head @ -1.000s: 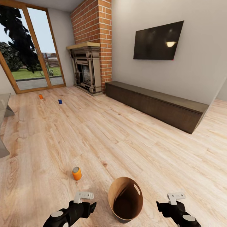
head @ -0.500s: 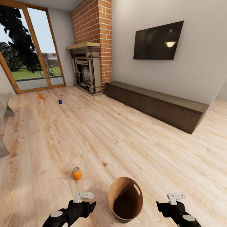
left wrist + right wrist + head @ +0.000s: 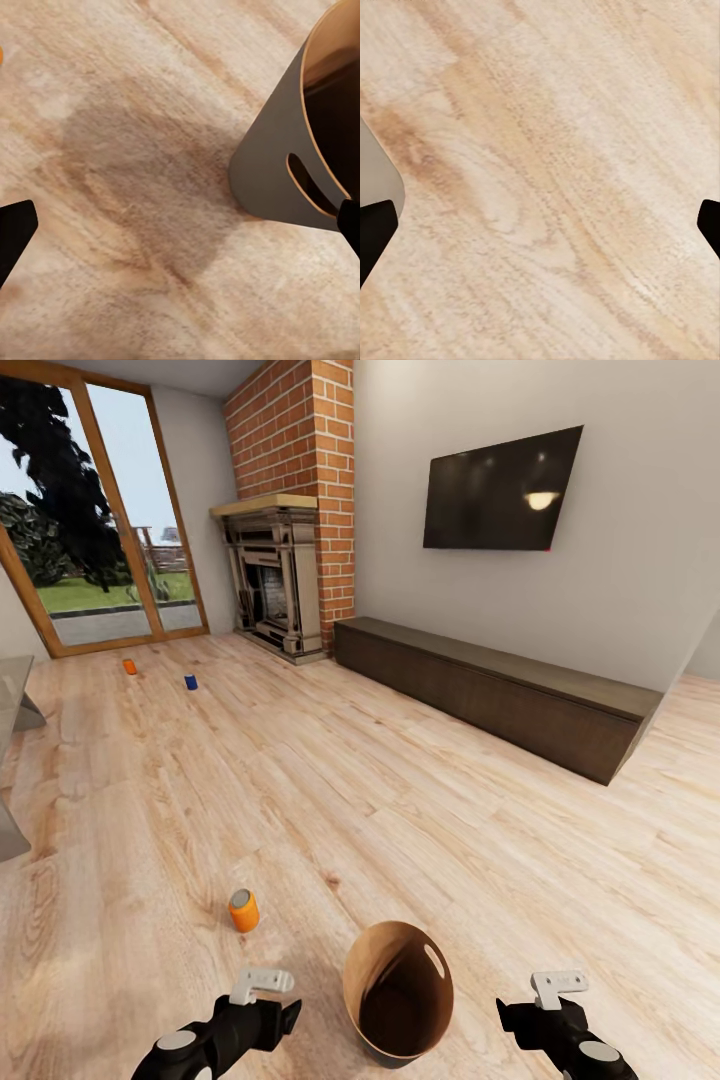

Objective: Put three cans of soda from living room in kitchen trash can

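With both claws spread wide and empty beside the trash can (image 3: 398,992), the left claw (image 3: 262,982) must next reach the nearest orange soda can (image 3: 243,910).

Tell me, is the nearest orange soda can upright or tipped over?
Upright: the orange can stands on the wood floor with its grey metal top facing up.

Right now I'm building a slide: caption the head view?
Both grippers open, trash can between them, nearest orange can standing on the floor.

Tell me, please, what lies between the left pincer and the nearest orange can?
Bare wood floor, in the head view; nothing stands between the left pincer and the orange can.
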You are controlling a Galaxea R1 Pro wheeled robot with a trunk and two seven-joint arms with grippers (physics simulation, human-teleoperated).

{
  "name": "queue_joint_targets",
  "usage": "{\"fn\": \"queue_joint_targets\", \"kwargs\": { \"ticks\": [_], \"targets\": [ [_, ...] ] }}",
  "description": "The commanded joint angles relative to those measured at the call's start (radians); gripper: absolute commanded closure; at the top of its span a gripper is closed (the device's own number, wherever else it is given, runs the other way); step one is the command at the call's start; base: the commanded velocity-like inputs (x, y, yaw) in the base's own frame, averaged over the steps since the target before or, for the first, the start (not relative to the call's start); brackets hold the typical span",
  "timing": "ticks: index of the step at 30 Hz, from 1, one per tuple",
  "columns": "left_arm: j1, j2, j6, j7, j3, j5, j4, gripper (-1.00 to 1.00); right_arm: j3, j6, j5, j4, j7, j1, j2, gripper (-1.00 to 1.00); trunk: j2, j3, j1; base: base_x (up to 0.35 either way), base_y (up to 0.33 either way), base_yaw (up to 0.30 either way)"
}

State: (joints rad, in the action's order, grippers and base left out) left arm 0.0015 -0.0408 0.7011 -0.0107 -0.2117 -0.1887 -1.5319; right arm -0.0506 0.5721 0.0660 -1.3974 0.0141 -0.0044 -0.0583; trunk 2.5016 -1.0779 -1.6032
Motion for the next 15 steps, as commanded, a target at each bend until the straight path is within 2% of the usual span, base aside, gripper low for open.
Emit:
{"fn": "queue_joint_targets", "kwargs": {
  "ticks": [1,11,15],
  "targets": [
    [0.000,0.000,0.000,0.000,0.000,0.000,0.001,-1.00,0.000,0.002,0.000,0.000,0.000,0.000,0.000,-1.00,0.000,0.000,0.000,0.000,0.000,0.000],
    [0.000,0.002,-0.019,0.002,0.000,0.000,0.001,-1.00,0.000,0.029,0.001,-0.006,-0.005,0.001,0.000,-1.00,0.000,0.000,0.000,0.000,0.000,0.000],
    [-0.001,-0.003,-0.066,0.008,0.000,0.000,-0.003,-1.00,-0.002,0.096,0.001,-0.017,-0.006,0.000,0.000,-1.00,0.000,0.000,0.000,0.000,0.000,0.000]
  ]
}}
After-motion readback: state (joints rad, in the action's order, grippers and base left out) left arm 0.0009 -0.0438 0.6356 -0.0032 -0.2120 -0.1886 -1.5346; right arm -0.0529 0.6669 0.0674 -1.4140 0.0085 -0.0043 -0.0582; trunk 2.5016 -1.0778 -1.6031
